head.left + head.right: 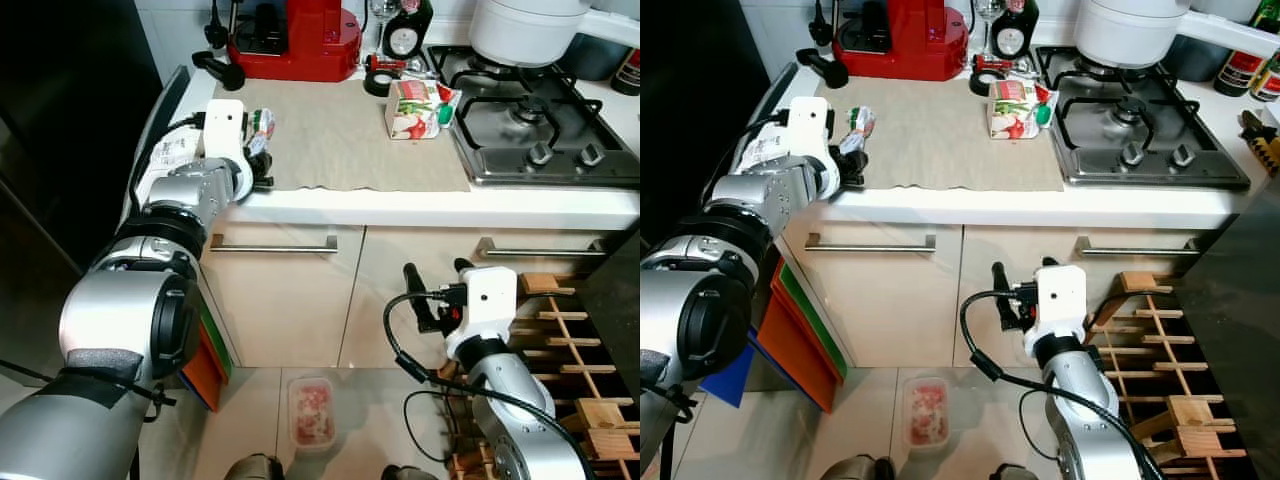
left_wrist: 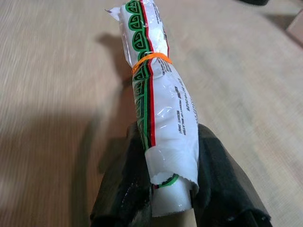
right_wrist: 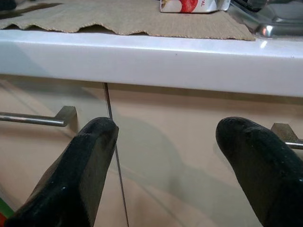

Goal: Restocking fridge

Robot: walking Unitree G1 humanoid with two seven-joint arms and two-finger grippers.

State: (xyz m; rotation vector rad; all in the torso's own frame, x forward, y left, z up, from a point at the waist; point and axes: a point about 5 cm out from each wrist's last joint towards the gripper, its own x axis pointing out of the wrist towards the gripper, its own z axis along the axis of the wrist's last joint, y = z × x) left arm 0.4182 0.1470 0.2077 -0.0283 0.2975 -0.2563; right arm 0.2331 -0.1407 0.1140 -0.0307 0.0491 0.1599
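My left gripper [image 1: 262, 160] is shut on a rolled white food packet [image 2: 161, 113] with green and red print and an orange rubber band. It holds the packet [image 1: 262, 125] over the left part of the beige cloth [image 1: 340, 135] on the counter. A red and white juice carton [image 1: 418, 108] lies on the cloth's far right corner, beside the hob. My right gripper [image 1: 437, 290] hangs open below the counter edge, in front of the cream cupboard doors [image 3: 189, 156], with nothing between its fingers [image 3: 85, 165].
A gas hob [image 1: 530, 120] with a white pot [image 1: 525, 28] takes up the right of the counter. A red appliance [image 1: 295, 40] stands at the back. A wooden rack [image 1: 570, 350] stands at lower right. A plastic container of food [image 1: 311, 410] lies on the floor tiles.
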